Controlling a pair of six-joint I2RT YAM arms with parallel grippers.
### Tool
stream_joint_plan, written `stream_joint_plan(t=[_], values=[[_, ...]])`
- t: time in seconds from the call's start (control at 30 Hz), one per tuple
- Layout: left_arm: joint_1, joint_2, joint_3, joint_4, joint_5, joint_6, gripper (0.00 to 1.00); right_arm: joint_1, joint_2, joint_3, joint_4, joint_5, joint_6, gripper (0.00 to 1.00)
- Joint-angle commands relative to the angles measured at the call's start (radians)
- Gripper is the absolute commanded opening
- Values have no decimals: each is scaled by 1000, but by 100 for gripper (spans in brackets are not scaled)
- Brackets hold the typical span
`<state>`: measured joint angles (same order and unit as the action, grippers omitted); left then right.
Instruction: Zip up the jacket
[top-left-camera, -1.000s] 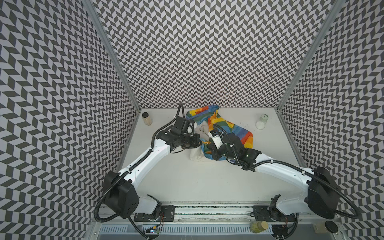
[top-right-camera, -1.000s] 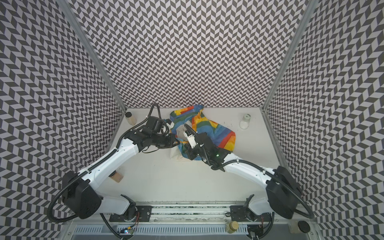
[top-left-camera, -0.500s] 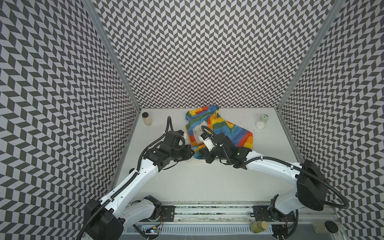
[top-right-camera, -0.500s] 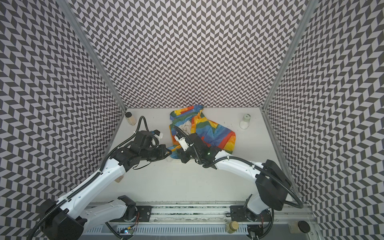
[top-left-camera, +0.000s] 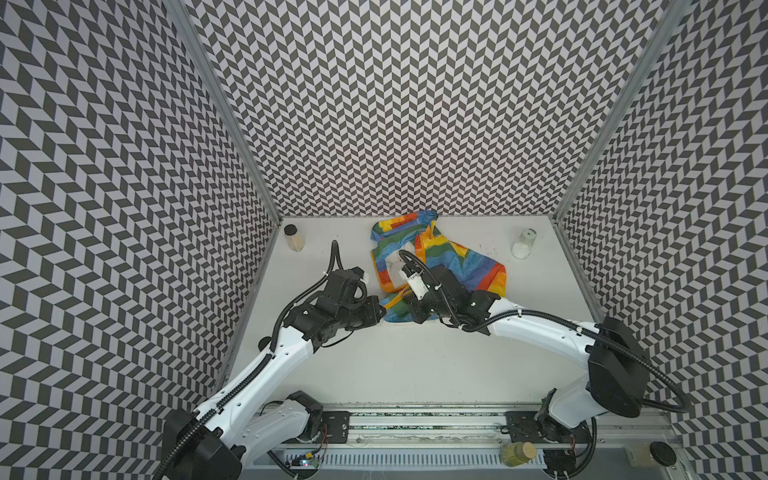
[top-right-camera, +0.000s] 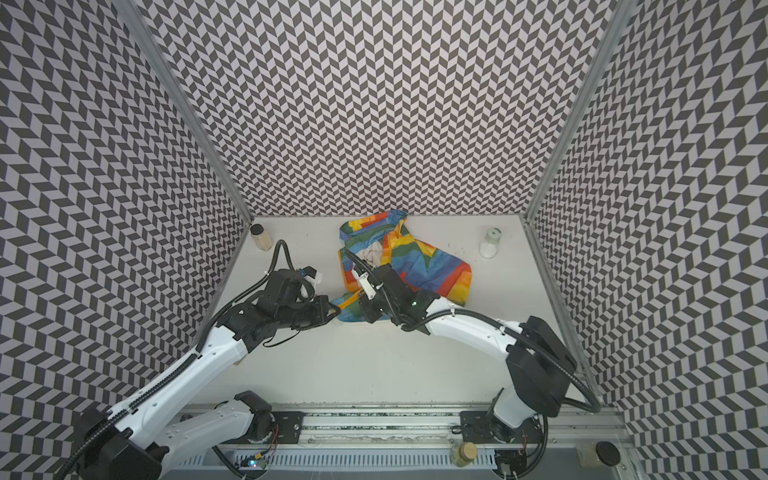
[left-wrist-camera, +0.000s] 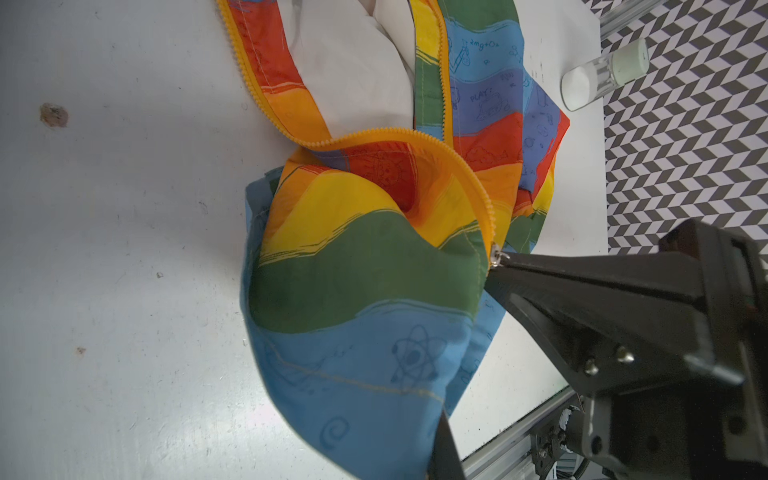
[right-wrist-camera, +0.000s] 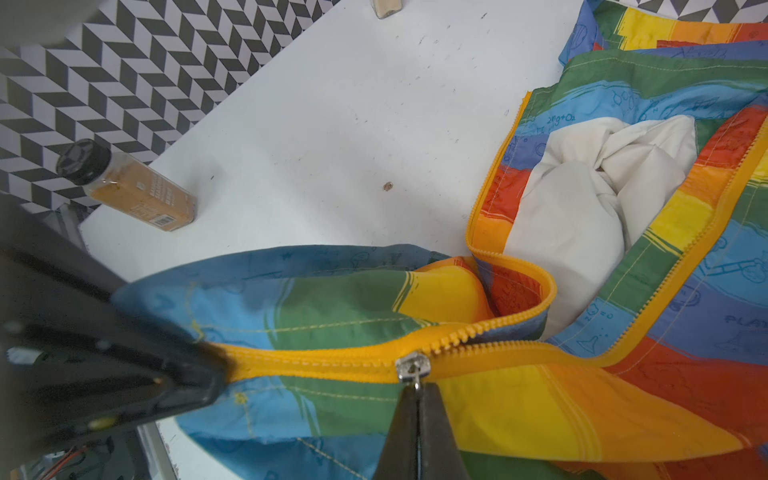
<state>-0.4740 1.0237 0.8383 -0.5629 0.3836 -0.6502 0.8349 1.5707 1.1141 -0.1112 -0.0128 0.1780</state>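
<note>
Already the zip is started, though only just. The jacket (top-left-camera: 461, 266) lies crumpled at the far middle of the desk (top-left-camera: 415, 365), with its hem end pointing toward the near side, between our two arms. Our left gripper (right-wrist-camera: 208, 370) is clamped tight on the hem end of the zipper (right-wrist-camera: 324, 361), anchoring it. Our right gripper (right-wrist-camera: 417, 390) is pinched closed on the pull of the slider (right-wrist-camera: 410, 368).

Between the two grips the teeth are meshed across the blue and green bands, and that short run is all we judge done. Beyond the slider the two halves are apart. The left half (right-wrist-camera: 536, 291) kinks into a loop just past the slider before running off toward the far side. The right half (right-wrist-camera: 665, 307) runs straighter. The white lining (right-wrist-camera: 582, 216) shows in the gap between them.

Most of the length, through the yellow, orange and red bands up to the collar, is left to close. We reckon the loop will need straightening as the slider travels toward the far side.
</note>
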Motion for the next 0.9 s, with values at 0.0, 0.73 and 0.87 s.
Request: stream_joint_plan(t=[0.0, 0.73, 0.87], values=[[5, -27, -20, -9, -23, -18, 0, -23, 10, 36, -8, 51, -12, 0], [6, -70, -74, -10, -60, -45, 0, -126, 23, 79, -12, 42, -17, 0], [8, -70, -79, -13, -64, -46, 0, -152, 26, 79, -10, 41, -10, 0]])
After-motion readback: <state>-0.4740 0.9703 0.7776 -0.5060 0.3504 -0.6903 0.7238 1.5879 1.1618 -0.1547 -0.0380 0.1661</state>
